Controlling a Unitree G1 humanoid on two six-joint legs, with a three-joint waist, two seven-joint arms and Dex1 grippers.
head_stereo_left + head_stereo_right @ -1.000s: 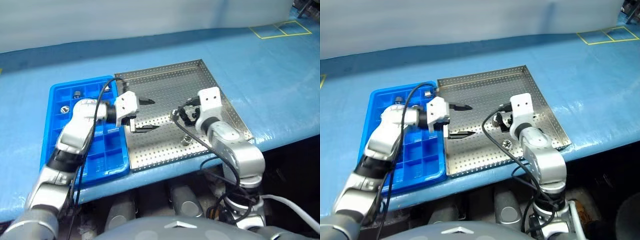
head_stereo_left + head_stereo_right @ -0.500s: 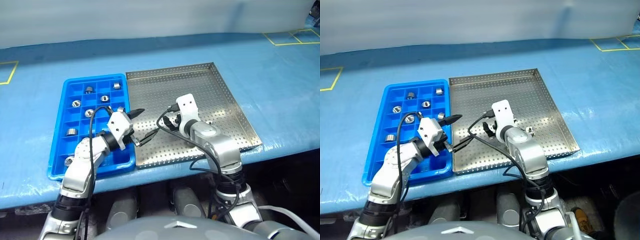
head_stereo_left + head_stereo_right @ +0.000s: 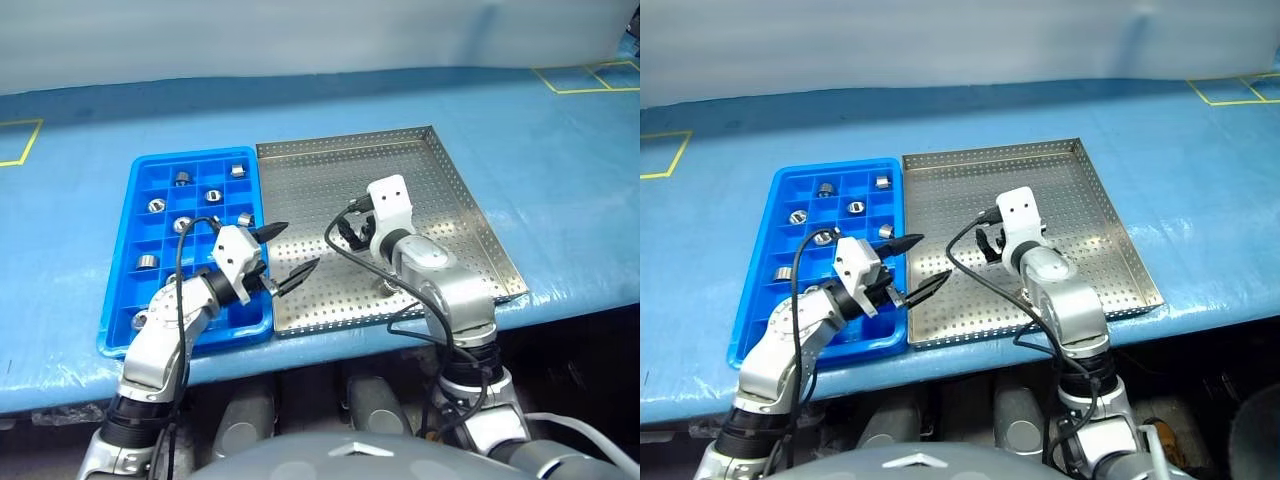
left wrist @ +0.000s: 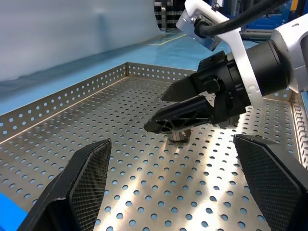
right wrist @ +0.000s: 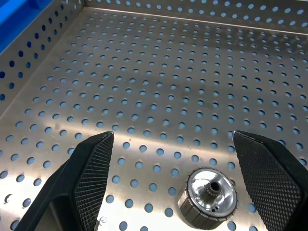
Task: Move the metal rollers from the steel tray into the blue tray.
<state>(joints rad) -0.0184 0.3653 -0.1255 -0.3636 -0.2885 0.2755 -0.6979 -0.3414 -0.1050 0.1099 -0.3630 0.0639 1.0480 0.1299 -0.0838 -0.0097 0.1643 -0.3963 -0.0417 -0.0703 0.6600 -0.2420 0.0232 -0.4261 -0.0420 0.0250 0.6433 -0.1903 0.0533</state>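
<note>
The steel tray (image 3: 455, 195) lies on a blue-covered table (image 3: 560, 150), its long left rim just beside the blue tray (image 3: 128, 290), which sits to the robot's left. Several metal rollers occupy separate compartments in the far half of the blue tray: one (image 3: 182, 179) and another (image 3: 237, 171) in the far row, then (image 3: 156, 205), (image 3: 213, 196), (image 3: 182, 225), (image 3: 244, 219) and (image 3: 147, 262) nearer the robot. At least two rollers remain on the perforated floor of the steel tray, one standing on end with its toothed centre bore facing up; in the right wrist view it lies between the two fingers of the right gripper (image 5: 173, 183), closer to one finger and touching neither. The right gripper's jaws stand wide and empty, angled down over the tray's near half. The left gripper (image 3: 282, 255) hangs over the seam between the two trays, pointing toward the steel tray, jaws also spread wide with nothing between them. In the left wrist view the right gripper's black fingers (image 4: 187, 118) hover directly above the same roller (image 4: 179, 136), apart from it.
</note>
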